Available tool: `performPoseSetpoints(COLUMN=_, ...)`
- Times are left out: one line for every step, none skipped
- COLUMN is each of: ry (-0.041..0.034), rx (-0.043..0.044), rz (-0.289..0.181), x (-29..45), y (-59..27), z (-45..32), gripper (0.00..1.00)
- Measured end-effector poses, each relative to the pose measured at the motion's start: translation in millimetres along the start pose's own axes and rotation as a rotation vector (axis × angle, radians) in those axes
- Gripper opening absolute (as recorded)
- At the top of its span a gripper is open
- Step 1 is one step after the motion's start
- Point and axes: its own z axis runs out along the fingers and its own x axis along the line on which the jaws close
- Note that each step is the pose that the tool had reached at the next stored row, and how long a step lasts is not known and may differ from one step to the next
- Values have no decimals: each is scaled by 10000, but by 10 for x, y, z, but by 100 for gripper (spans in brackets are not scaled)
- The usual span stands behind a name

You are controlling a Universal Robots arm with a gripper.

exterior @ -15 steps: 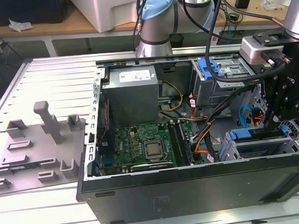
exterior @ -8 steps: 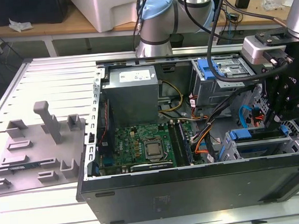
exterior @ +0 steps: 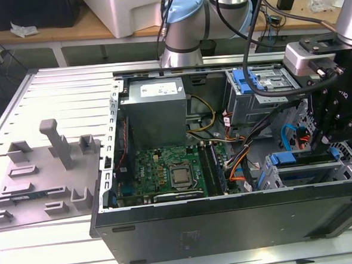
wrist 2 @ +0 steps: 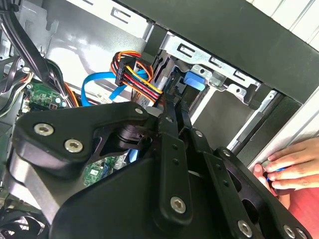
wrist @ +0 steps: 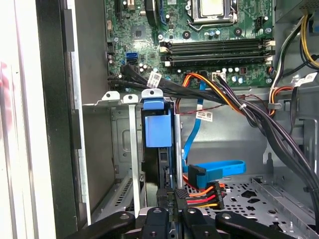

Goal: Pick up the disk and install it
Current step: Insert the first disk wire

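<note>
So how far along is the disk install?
Done: the disk stands edge-on inside the drive cage slot. In hand: the gripper is shut on its near edge. Left: release; the blue data cable lies loose on the case floor, unplugged.

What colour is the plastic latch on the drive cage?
Blue; the latch on the drive cage shows best in the first wrist view.

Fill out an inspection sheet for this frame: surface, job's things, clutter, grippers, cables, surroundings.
Surface: slatted metal table carrying the open computer case.
Job's things: disk stands on edge in the drive cage, blue frame showing.
Clutter: grey fixture plate beside the case, on the exterior view's left.
Grippers: gripper inside the case, right at the disk's edge.
Cables: blue flat cable and coloured power plug beside the cage.
Surroundings: a person's hands past the table strip beside the case; wooden bench behind.
</note>
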Motion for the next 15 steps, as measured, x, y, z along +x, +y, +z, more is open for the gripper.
performPoseSetpoints(ry=1, rx=1, rz=0, x=0, y=5, z=0, gripper=17)
performPoseSetpoints(ry=0, rx=1, rz=-1, x=0, y=5, z=0, gripper=17)
performPoseSetpoints(ry=0, rx=1, rz=-4, x=0, y=5, z=0, gripper=17)
performPoseSetpoints(ry=0, rx=1, rz=-9, x=0, y=6, z=0, gripper=17)
performPoseSetpoints(ry=-1, rx=2, rz=-21, x=0, y=6, z=0, gripper=17)
performPoseSetpoints(ry=-4, rx=3, rz=-58, x=-1, y=6, z=0, gripper=17)
performPoseSetpoints(ry=-6, rx=5, rz=-109, x=-1, y=6, z=0, gripper=17)
performPoseSetpoints(ry=-9, rx=5, rz=-155, x=0, y=6, z=0, gripper=17)
performPoseSetpoints(ry=-10, rx=5, rz=-194, x=0, y=5, z=0, gripper=17)
performPoseSetpoints(ry=-13, rx=6, rz=-232, x=-1, y=4, z=0, gripper=17)
performPoseSetpoints(ry=-16, rx=7, rz=-278, x=-1, y=3, z=0, gripper=17)
performPoseSetpoints(ry=-17, rx=7, rz=-308, x=0, y=3, z=0, gripper=17)
performPoseSetpoints(ry=-18, rx=8, rz=-332, x=0, y=3, z=0, gripper=17)
performPoseSetpoints(ry=-19, rx=8, rz=-335, x=0, y=3, z=0, gripper=17)
performPoseSetpoints(ry=-18, rx=8, rz=-336, x=3, y=3, z=0, gripper=17)
